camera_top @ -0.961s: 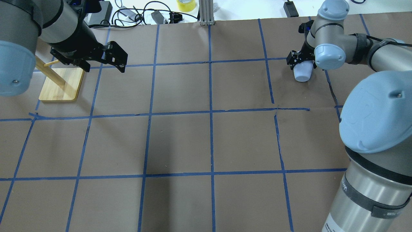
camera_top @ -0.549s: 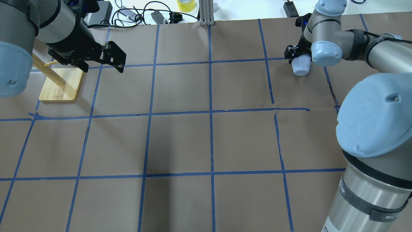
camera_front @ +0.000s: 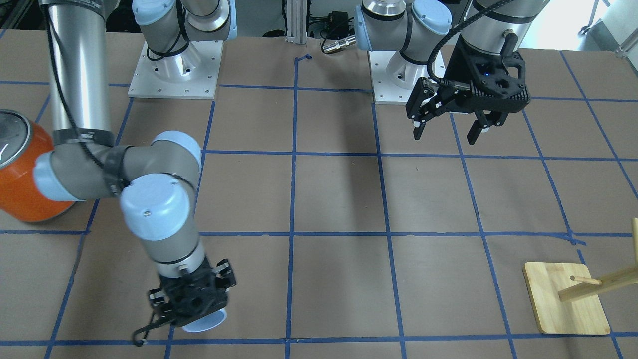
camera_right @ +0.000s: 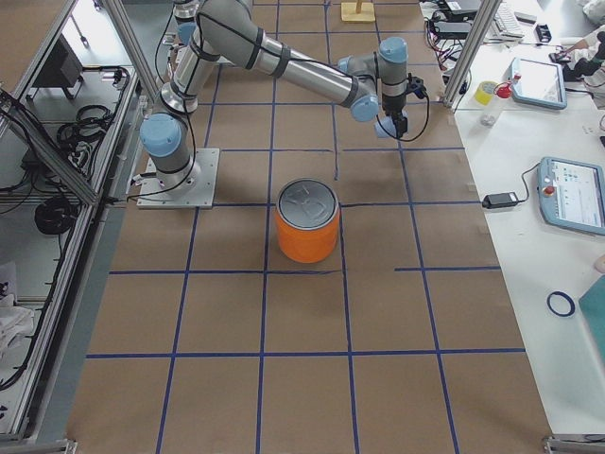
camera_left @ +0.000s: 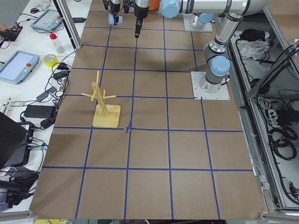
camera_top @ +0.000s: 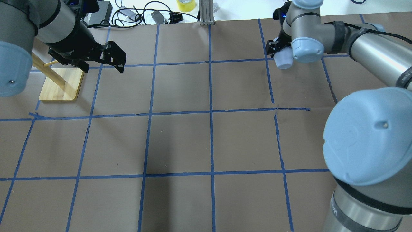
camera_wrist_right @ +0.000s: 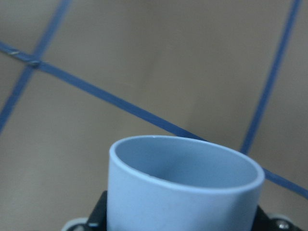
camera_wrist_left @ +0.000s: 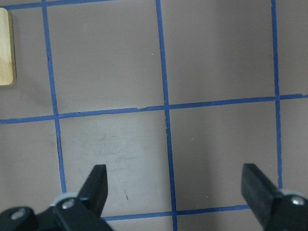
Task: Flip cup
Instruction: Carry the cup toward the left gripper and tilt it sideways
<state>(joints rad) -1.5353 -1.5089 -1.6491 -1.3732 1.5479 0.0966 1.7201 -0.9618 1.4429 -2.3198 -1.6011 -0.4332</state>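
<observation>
The small pale blue-white tapered plastic cup [camera_top: 283,60] sits clamped in the right gripper [camera_front: 192,304], its open mouth facing away from the fingers, over the brown paper-covered table [camera_top: 180,141] near its far edge. The left gripper [camera_front: 446,130] hangs spread wide and empty above the taped grid. A large orange can [camera_right: 307,236] stands well apart.

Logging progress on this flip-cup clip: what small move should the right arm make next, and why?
Probably roll the right wrist to turn the cup over, then lower it. The right tool grips the cup, apparently above the table, with its open mouth turned sideways, so it is not yet set down.
</observation>
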